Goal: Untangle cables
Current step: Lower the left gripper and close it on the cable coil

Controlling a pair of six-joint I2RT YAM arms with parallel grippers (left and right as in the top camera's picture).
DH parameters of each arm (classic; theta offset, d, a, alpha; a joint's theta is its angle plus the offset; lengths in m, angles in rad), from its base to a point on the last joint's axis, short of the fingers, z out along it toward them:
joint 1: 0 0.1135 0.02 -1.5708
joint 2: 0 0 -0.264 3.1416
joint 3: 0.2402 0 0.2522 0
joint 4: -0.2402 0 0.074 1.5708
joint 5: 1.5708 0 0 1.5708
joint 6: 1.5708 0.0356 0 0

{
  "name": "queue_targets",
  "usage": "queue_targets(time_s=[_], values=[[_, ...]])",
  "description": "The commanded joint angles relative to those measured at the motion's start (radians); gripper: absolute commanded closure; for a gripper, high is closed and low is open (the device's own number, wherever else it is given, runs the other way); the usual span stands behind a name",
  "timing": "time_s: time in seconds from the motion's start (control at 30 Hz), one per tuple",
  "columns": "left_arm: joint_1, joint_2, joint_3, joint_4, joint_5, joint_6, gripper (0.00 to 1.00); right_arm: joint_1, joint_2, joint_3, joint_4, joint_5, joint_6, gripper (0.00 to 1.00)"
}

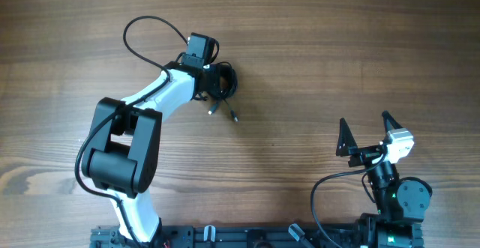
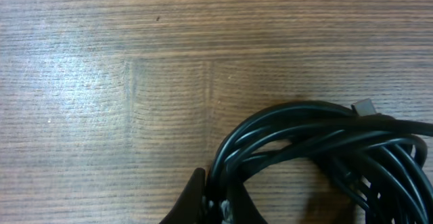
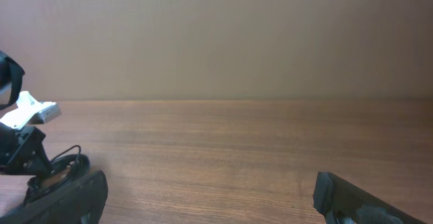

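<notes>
The cables [image 1: 223, 82] lie as a small black coil on the wooden table, with two loose plug ends [image 1: 222, 112] trailing toward the front. My left gripper [image 1: 213, 79] is on the coil's left side. In the left wrist view its fingers [image 2: 218, 200] are shut on the strands of the cable coil [image 2: 325, 149], and a small plug [image 2: 364, 106] shows on top. My right gripper [image 1: 367, 132] is open and empty at the front right, far from the coil; its fingers frame bare wood [image 3: 210, 197]. The coil shows faintly in the right wrist view [image 3: 57, 166].
A thicker black robot wire [image 1: 146, 34] loops behind the left arm [image 1: 150, 98]. The right arm base [image 1: 397, 195] sits at the front right edge. A plain wall stands beyond the table's far edge [image 3: 237, 101].
</notes>
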Motion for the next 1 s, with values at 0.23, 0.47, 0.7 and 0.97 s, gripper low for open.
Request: queue_targets(time_s=[0.23,0.47,0.7,0.97], values=[[-0.046,-0.192,0.003,-0.260,-0.077,-0.425,0.96,0.003,-0.011,-0.002,0.002,0.010,-0.006,0.00],[-0.099,-0.311,0.003,-0.479,-0.076,-0.815,0.96,0.003,-0.011,-0.002,0.002,0.010,-0.006,0.00],[-0.188,-0.302,0.003,-0.540,-0.028,-1.059,0.52,0.003,-0.011,-0.002,0.002,0.010,-0.006,0.00],[-0.214,-0.303,0.003,-0.551,-0.084,-0.720,0.40,0.003,-0.011,-0.002,0.002,0.010,-0.006,0.00]])
